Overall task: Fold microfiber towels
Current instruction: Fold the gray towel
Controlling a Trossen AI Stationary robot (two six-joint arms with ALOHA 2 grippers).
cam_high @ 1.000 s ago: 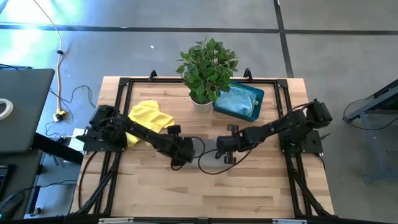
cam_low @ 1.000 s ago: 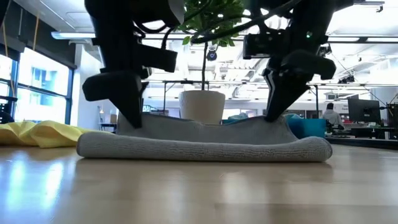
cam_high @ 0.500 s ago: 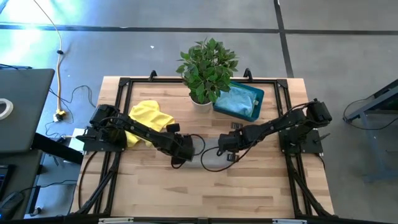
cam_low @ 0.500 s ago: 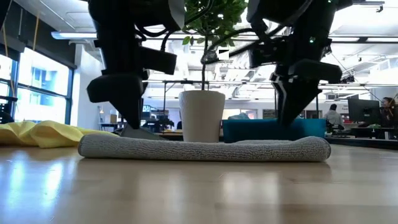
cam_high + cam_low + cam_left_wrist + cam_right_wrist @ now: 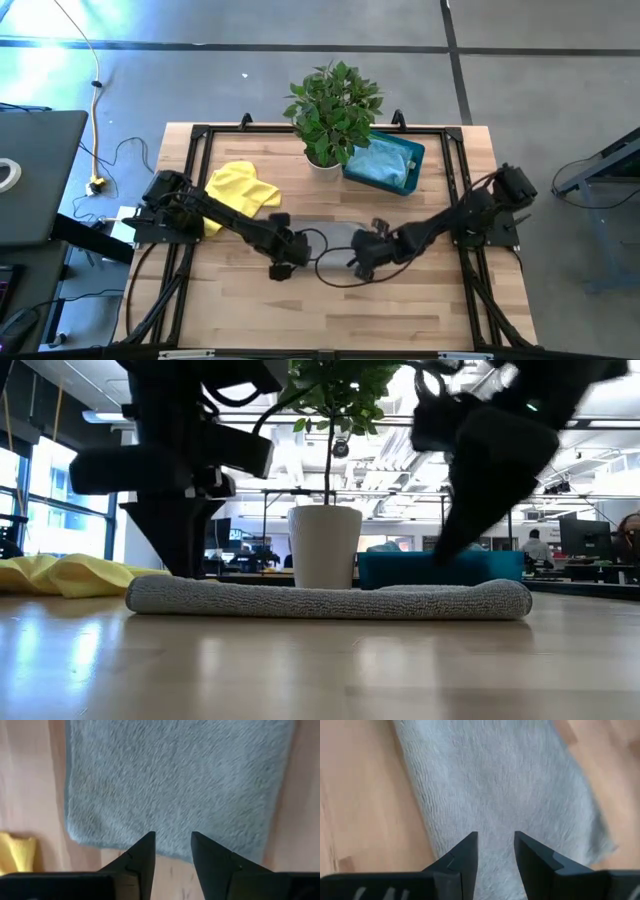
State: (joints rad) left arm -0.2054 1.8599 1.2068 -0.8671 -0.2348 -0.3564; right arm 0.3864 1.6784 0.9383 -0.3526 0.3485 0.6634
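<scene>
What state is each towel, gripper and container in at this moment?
grey towel: folded, flat on the table, held by neither gripper.
yellow towel: crumpled, unfolded, at the table's left.
light blue towel: lying in the teal bin.
left gripper: open, empty, over the grey towel's edge.
right gripper: open, empty, over the grey towel.
potted plant: upright at the table's far edge.

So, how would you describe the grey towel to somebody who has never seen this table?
Start at the potted plant at the back of the wooden table. Nearer the front from it, the grey towel lies folded flat, between the two open grippers. The yellow towel is crumpled, and the blue one sits in a bin.
</scene>
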